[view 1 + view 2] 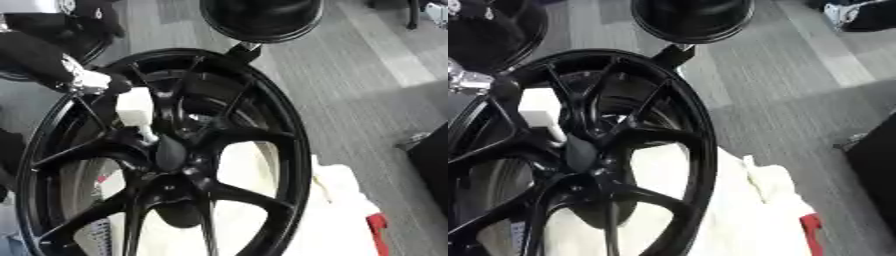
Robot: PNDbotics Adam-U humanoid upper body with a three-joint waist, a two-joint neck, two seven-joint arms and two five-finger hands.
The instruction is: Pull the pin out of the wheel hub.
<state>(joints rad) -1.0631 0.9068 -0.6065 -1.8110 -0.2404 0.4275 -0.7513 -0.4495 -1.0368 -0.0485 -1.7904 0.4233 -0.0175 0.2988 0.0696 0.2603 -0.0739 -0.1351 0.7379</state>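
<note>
One black wheel (166, 155) stands on white cloth (337, 210). One white pin (136, 112) sits in its hub (171, 152). The left hand (118, 85) is near the pin's top; finger state unclear.

Even indoor light, soft overall blur, pale glints on the black wheel hub (175, 155), grey floor (350, 75) evenly lit

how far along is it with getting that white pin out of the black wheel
Early to midway. Done: the left hand has come near the white block-shaped pin at its top end; the fingers are not yet closed on it. In hand: the pin's narrow tip sits by the centre of the glossy black spoked wheel hub, so it looks not yet out. Left: drawing it clear. The right hand is not visible.
</note>
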